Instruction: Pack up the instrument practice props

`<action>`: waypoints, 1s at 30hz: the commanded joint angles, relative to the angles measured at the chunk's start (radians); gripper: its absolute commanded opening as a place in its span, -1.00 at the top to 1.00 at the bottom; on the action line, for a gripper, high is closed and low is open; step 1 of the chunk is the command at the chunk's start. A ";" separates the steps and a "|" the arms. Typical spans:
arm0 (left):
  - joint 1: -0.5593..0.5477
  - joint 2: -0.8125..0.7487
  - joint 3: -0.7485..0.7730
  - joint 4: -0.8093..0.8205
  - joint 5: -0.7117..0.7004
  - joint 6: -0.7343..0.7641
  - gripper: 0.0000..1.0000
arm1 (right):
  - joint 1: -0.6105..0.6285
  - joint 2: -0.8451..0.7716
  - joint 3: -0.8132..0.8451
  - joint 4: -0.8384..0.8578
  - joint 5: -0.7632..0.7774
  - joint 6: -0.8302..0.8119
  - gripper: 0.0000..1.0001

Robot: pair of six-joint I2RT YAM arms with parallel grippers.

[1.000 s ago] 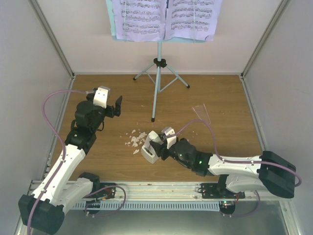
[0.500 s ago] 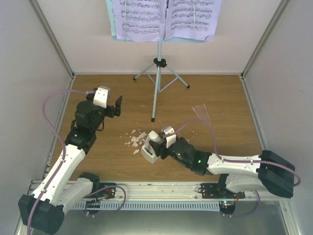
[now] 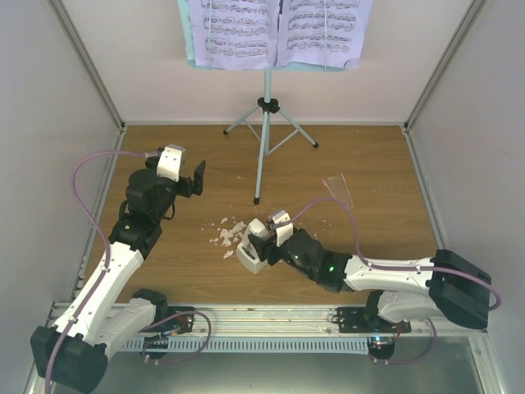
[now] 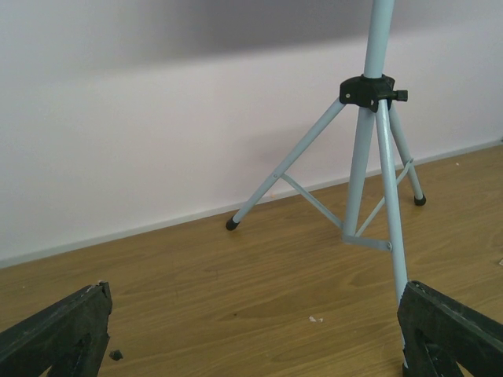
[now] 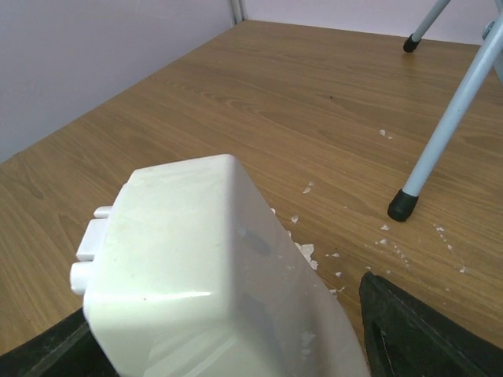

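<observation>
1. A wooden table (image 3: 377,156) with white walls on three sides is seen from above. Two robot arms reach in from its near edge.
2. A pale blue music stand (image 3: 264,123) stands upright at the back centre on three spread legs. One leg's black foot rests on the wood near the middle of the table.
3. Printed sheet-music pages (image 3: 275,33) lie open side by side on the stand's desk, at the top of the overhead view.
4. The right gripper (image 3: 257,246) is low over the table centre, and its fingers are opening around the top of a small white metronome (image 3: 248,257).
5. In the right wrist view the metronome (image 5: 196,267) fills the foreground, with a dark finger (image 5: 428,334) beside its edge. The metronome rests on the wood.
6. Small white crumbs (image 3: 225,232) are scattered on the wood just left of the metronome, between it and the stand's front foot.
7. A clear triangular cover (image 3: 338,189) lies flat on the table to the right of the stand, well apart from both grippers.
8. The left gripper (image 3: 197,176) hangs above the left side of the table with its fingers spread wide and nothing between them.
9. The left wrist view looks between those spread fingers (image 4: 55,334) at the stand's tripod legs (image 4: 361,157) and the back wall.
</observation>
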 commanded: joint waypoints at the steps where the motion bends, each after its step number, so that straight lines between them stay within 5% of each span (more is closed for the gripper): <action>1: -0.008 -0.015 -0.008 0.049 -0.011 0.007 -0.98 | 0.001 0.009 0.021 -0.019 0.054 -0.017 -0.49; 9: -0.010 -0.015 -0.009 0.049 -0.011 0.007 -0.98 | 0.001 -0.017 0.027 -0.016 0.012 -0.062 -0.98; 18: -0.011 -0.014 -0.010 0.049 -0.012 0.007 -0.98 | -0.006 -0.242 0.009 -0.146 -0.016 -0.098 -0.99; 30: -0.016 -0.003 -0.010 0.046 -0.016 0.008 -0.98 | -0.163 -0.608 -0.270 -0.422 -0.128 0.288 -0.99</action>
